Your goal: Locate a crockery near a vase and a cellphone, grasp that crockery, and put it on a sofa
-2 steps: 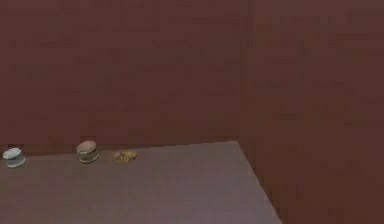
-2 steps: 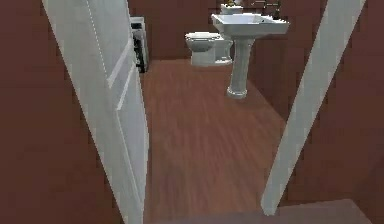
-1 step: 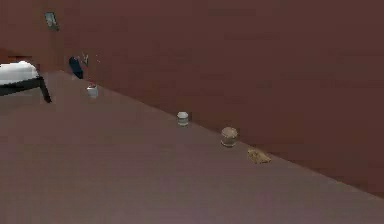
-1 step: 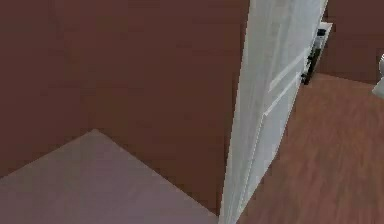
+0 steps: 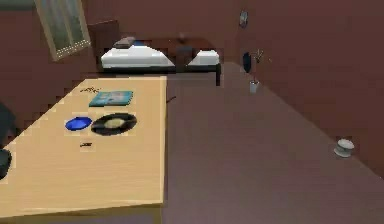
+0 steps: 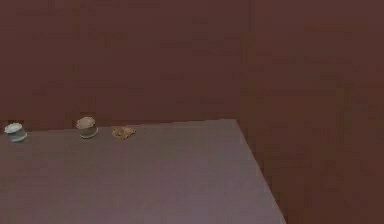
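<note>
Crockery dish (image 5: 77, 124), blue, beside a dark disc (image 5: 112, 123) on the bench (image 5: 120, 180), left of frame, bed (image 5: 160, 58) upper middle, fingers' state cannot be told

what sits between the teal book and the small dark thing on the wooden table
Two round things side by side, a blue dish and a black disc, in the forward view.

The wooden surface (image 5: 60, 190) runs off the forward view's left edge. A dark shape (image 5: 3, 122) is cut by the left edge. A small dark item (image 5: 87, 147) below the blue dish (image 5: 77, 124) is too small to name. The top edge clips a framed piece (image 5: 65, 25). At the arm side view's lower left, three small blobs (image 6: 87, 126) along the wall (image 6: 150, 60) cannot be identified.
</note>
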Controlling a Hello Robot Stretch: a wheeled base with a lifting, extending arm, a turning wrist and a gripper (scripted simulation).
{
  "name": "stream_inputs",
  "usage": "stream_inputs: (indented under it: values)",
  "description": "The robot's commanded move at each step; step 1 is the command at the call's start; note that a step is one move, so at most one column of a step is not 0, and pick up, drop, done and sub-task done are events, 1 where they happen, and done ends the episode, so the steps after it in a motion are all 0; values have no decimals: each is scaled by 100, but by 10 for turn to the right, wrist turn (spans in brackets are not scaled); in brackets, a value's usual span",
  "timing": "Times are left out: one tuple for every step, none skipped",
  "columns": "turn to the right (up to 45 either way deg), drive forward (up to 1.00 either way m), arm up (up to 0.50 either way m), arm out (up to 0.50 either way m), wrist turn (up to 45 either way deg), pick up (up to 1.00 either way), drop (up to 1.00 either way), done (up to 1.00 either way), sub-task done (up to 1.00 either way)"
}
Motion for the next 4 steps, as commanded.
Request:
stream_inputs:
  values:
    - [450,0,0,0,0,0,0,0,0]
    - [150,0,0,0,0,0,0,0,0]
    - [0,15,0,0,0,0,0,0,0]
    - [450,0,0,0,0,0,0,0,0]
